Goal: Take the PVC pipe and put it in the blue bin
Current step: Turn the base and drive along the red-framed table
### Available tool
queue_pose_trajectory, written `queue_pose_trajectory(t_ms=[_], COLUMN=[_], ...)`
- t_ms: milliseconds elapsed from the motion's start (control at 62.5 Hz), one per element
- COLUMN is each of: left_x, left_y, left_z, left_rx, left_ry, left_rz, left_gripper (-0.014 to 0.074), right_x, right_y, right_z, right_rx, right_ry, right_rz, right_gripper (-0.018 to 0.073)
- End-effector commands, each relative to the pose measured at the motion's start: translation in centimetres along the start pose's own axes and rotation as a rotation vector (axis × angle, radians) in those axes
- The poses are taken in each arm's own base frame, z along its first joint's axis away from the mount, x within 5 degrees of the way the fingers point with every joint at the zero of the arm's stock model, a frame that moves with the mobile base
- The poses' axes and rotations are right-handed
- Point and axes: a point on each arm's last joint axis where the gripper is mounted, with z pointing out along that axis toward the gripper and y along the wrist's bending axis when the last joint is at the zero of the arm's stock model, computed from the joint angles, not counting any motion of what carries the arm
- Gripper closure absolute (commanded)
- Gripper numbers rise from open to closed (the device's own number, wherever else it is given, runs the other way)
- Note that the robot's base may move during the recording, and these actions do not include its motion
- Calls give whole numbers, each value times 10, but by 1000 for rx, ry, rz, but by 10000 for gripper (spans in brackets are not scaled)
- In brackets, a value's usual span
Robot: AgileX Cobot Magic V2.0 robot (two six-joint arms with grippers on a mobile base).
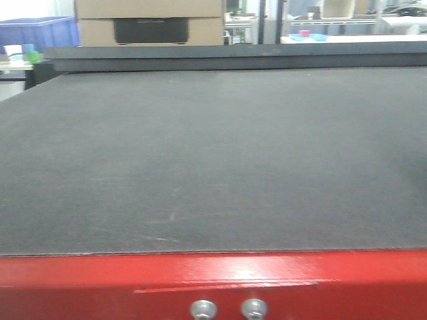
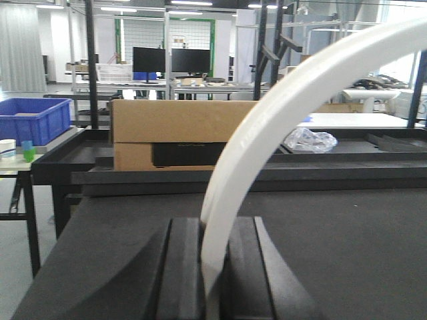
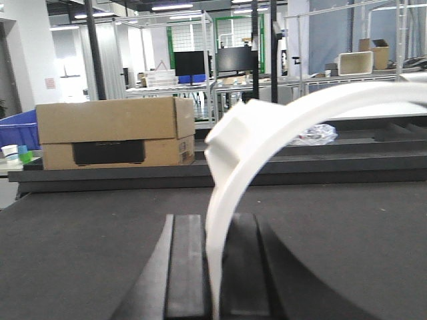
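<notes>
1. Where the front view looks across my dark table mat [image 1: 213,160], the blue bin [image 1: 40,32] sits at far left beyond the table's far edge. A cardboard box [image 1: 150,20] stands to its right, and a red frame rail [image 1: 333,277] runs along the near edge.
2. Left wrist view: the blue bin stands off the table's left side, well apart from my left gripper [image 2: 215,230]. Its two dark fingers [image 2: 180,267] are clamped on a white PVC pipe [image 2: 280,100], which rises from between them and arcs up to the right, above the mat.
3. Right wrist view: my right gripper [image 3: 213,227] is likewise closed on white PVC pipe. The pipe carries a thicker collar [image 3: 233,133] just above my fingers and curves rightward. I cannot tell whether both grippers hold one pipe.
</notes>
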Motion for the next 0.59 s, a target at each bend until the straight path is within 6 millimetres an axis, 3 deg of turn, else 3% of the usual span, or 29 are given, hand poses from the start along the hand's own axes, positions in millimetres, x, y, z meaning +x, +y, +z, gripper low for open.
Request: queue_pose_trajectory(t_ms=[0,576], left_x=[-4,-4], left_y=[-1,-1], left_z=[-1,-1], left_rx=[6,6], left_ry=[-37,-37], left_rz=[-2,-2], left_gripper=[707,707], right_x=[-3,-3], right_y=[0,0], right_z=[-1,-1], right_rx=[2,2], right_ry=[-29,-29], right_rz=[-19,-19], right_gripper=[720,720])
